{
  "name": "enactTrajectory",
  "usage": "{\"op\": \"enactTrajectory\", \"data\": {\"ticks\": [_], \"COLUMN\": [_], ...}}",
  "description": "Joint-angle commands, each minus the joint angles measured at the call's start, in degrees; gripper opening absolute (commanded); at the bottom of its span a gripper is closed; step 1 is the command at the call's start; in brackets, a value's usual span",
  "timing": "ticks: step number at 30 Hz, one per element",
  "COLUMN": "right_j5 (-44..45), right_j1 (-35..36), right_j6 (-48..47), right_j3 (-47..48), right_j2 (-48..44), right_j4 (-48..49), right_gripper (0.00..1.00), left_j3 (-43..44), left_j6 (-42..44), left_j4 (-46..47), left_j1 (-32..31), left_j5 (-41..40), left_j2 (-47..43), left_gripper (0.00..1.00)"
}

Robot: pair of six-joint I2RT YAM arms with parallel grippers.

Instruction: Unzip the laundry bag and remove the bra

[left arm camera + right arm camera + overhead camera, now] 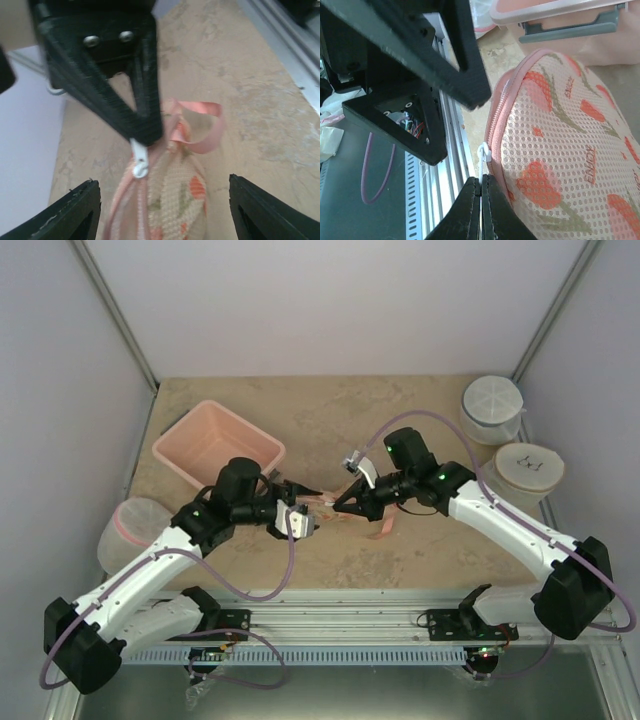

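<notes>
The laundry bag (570, 150) is cream mesh with orange-red print and a pink zip edge. It sits between both grippers at the table's middle. My right gripper (481, 182) is shut on the white zip pull (485, 152). In the left wrist view it shows as a black wedge (142, 125) pinching the pull (139, 162). My left gripper (165, 200) is open, and the bag (185, 190) lies between its fingers (75, 212). I cannot tell whether they touch it. The bag's pink loop (384, 526) trails to the right. The bra is hidden.
A pink tub (215, 445) stands at the back left. Round white mesh containers stand at the back right (492, 405), right (528, 468) and left (135, 530). The aluminium rail (340, 615) runs along the table's near edge.
</notes>
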Motion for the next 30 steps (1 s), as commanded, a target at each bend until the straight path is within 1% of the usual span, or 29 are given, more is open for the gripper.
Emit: {"op": "enactTrajectory", "data": {"ticks": [1,4,5,6,8,11,12,14,16,18,20,22,23,25,30], "right_j5": [-2.0,-2.2,-2.2,-2.1,-2.0,-2.4,-2.5,-2.6,-2.4,-1.8,0.0,2.4,3.3,4.8,4.8], "right_j1": [0.4,0.9,1.0,1.1,1.2,1.1,1.1,1.2,1.2,1.0,0.2,-1.4,-2.7,-5.9,-13.1], "right_j6": [-0.9,-0.9,-0.9,-0.9,-1.0,-1.1,-1.2,-1.5,-1.8,-2.0,-1.3,-0.1,0.5,2.2,4.1], "right_j3": [1.3,1.4,1.3,0.9,0.4,0.0,0.0,-0.1,-0.2,-0.4,-0.9,-1.7,-2.2,-3.6,-8.2], "right_j2": [0.6,0.6,0.4,0.2,-0.3,-0.7,-0.8,-1.0,-1.3,-1.6,-2.6,-4.1,-5.0,-7.2,-11.9], "right_j4": [-0.3,-0.4,-0.5,-0.3,-0.1,0.2,0.2,0.3,0.3,0.4,1.1,2.4,3.3,4.9,8.3], "right_gripper": [0.01,0.01,0.0,0.01,0.01,0.01,0.01,0.01,0.01,0.01,0.01,0.01,0.0,0.01,0.01], "left_j3": [1.2,-1.3,-2.2,-2.7,-2.9,-2.9,-3.0,-3.2,-3.1,-2.7,-2.2,-1.9,-1.8,-1.9,-0.6], "left_j6": [6.7,-5.1,-7.4,-7.9,-5.6,-1.6,-0.2,0.6,0.5,0.5,-0.3,-2.0,-3.1,-6.3,-15.2], "left_j4": [-6.7,5.5,9.5,11.5,10.7,5.7,4.1,3.3,3.2,2.8,2.7,3.4,4.2,6.4,11.6], "left_j1": [-0.3,-0.3,-0.3,-0.3,-0.3,-0.3,-0.3,-0.3,-0.3,-0.3,-0.3,-0.3,-0.3,-0.3,-0.3], "left_j5": [5.4,-0.3,-2.4,-3.7,-4.8,-4.9,-4.9,-4.7,-4.2,-3.4,-2.8,-2.6,-2.5,-2.4,-2.4], "left_j2": [-0.5,-0.6,-0.4,-0.2,0.7,1.9,2.1,2.5,2.7,3.1,3.6,4.2,4.4,4.8,7.0], "left_gripper": [0.72,0.8,0.81,0.82,0.82,0.8,0.77,0.67,0.51,0.34,0.19,0.05,0.0,0.0,0.0]}}
